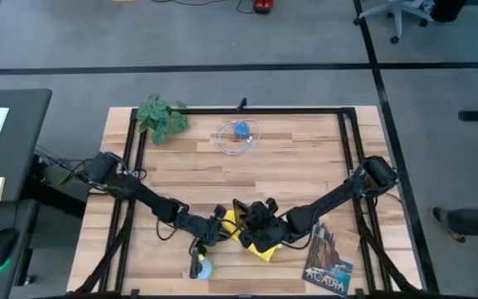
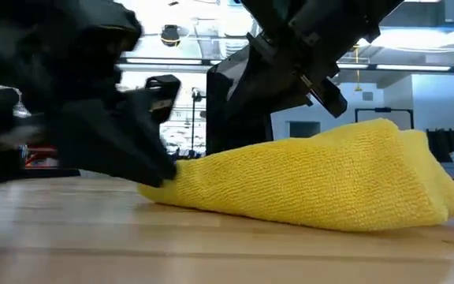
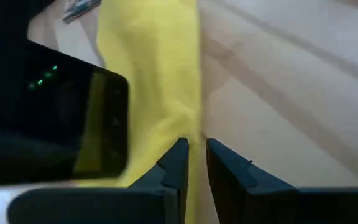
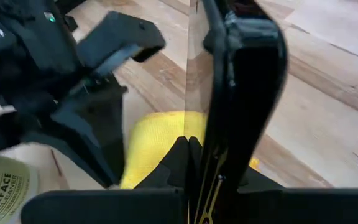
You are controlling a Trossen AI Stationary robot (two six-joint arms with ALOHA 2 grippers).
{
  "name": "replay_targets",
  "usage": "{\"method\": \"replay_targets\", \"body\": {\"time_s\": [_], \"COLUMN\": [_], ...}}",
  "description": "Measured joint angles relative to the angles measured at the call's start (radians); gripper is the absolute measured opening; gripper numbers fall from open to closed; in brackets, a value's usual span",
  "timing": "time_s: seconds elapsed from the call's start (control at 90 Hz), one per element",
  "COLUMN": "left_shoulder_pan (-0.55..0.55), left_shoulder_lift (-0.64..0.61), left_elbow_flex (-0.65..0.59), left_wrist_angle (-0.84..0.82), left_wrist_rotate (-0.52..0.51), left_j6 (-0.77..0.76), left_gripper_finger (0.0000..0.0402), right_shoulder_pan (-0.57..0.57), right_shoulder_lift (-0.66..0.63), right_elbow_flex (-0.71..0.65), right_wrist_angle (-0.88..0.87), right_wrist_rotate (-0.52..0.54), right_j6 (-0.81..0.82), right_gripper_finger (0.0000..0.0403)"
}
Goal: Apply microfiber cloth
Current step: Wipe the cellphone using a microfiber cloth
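Note:
The yellow microfiber cloth [image 1: 251, 239] lies rumpled and folded on the wooden table near its front edge, seen close up in the low view [image 2: 321, 181]. My left gripper [image 1: 219, 223] is at the cloth's left end, its fingers slightly open. My right gripper [image 1: 260, 218] stands over the cloth, shut on a black smartphone [image 4: 244, 87]. The left wrist view shows the phone's glossy face [image 3: 79, 124] beside the cloth [image 3: 154, 62], mirroring the yellow. My left gripper has its two fingers parted at the cloth's left end [image 3: 194, 134], coming in low from the table's left [image 2: 160, 170]. Whether any cloth is between them, one layer or several, I cannot tell. The cloth stays slack, its bulk on the table. My right gripper pinches the smartphone by its lower end [image 4: 219, 155] between the two fingers. The phone shows edge-on and runs on forward past the fingers. Whether it touches the cloth below cannot be told.
A green leafy plant [image 1: 161, 116] and a blue object inside a loop of cable [image 1: 241, 131] sit at the far side. A printed booklet [image 1: 329, 262] lies at the front right. A spray bottle [image 1: 199, 267] lies near the front edge, left of the cloth.

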Motion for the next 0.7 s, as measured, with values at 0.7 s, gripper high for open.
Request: {"method": "replay_targets", "body": {"time_s": [0.7], "left_shoulder_pan": [-0.062], "left_shoulder_lift": [-0.086], "left_elbow_flex": [0.055], "left_wrist_angle": [-0.137], "left_wrist_rotate": [-0.42], "left_j6": [0.107], "left_gripper_finger": [0.0033], "right_shoulder_pan": [0.011], "right_shoulder_lift": [0.0], "right_elbow_flex": [-0.01], "right_wrist_angle": [-0.047], "right_wrist_rotate": [0.012], "right_j6": [0.037], "right_gripper_finger": [0.0012]}}
